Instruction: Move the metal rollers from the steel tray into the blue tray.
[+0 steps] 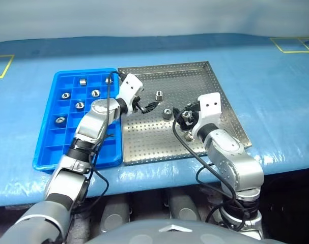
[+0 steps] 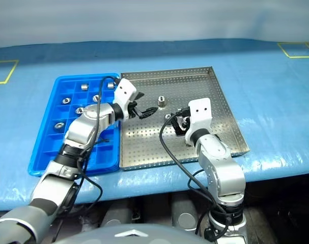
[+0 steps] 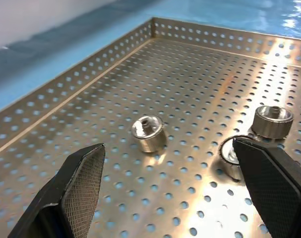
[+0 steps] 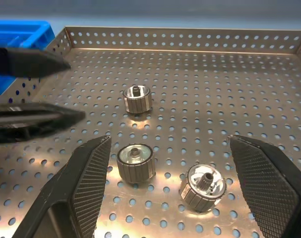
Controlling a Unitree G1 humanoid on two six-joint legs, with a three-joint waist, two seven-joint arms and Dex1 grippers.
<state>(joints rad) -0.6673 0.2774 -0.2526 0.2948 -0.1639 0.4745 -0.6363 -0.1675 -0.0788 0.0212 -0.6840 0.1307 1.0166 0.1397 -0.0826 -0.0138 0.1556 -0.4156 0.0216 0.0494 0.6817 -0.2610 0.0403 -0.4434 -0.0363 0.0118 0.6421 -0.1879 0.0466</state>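
Observation:
The steel tray (image 1: 195,81) holds four metal rollers: one toward the back (image 1: 159,94), one in the middle (image 1: 167,113), one closest to my right gripper (image 4: 202,187), and one nearer the front. My left gripper (image 1: 148,107) hangs open over the tray's left part, just left of the first two rollers, holding nothing. One roller (image 3: 148,133) lies ahead of its spread fingers (image 3: 83,188). My right gripper (image 1: 181,119) is open low over the tray's middle, with two rollers (image 4: 135,162) just ahead between its fingers (image 4: 269,183). The blue tray (image 1: 62,147) to the left has several rollers (image 1: 79,105) in its compartments.
Both trays lie side by side on a blue-covered table (image 1: 276,91). Yellow tape marks show at the far corners (image 1: 291,46). The steel tray's low rim (image 4: 180,38) runs around the rollers. Cables hang from both wrists.

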